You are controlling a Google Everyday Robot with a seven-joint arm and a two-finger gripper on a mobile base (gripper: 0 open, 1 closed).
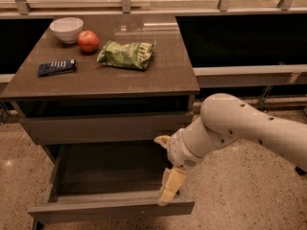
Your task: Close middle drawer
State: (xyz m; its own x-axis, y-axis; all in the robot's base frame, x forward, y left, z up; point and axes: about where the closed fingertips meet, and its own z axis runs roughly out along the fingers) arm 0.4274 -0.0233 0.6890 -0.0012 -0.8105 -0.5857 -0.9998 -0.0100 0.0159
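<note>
The middle drawer (110, 208) is pulled far out at the bottom of the cabinet. It has a slim flat grey-brown front panel and a dark boxy interior (110, 169). Above it sits a same-coloured drawer with a taller front panel (100, 127), nearly flush. My gripper (169, 191), cream-yellow on a white arm (240, 128), hangs pointing down over the right end of the open drawer, its tip at or just inside the front panel. It holds nothing that I can see.
On the cabinet top (158, 75) lie a white bowl (66, 28), a red apple (88, 40), a green chip bag (125, 54) and a dark blue packet (56, 67). A railing and a dark ledge run behind. Speckled floor (240, 200) lies to the right.
</note>
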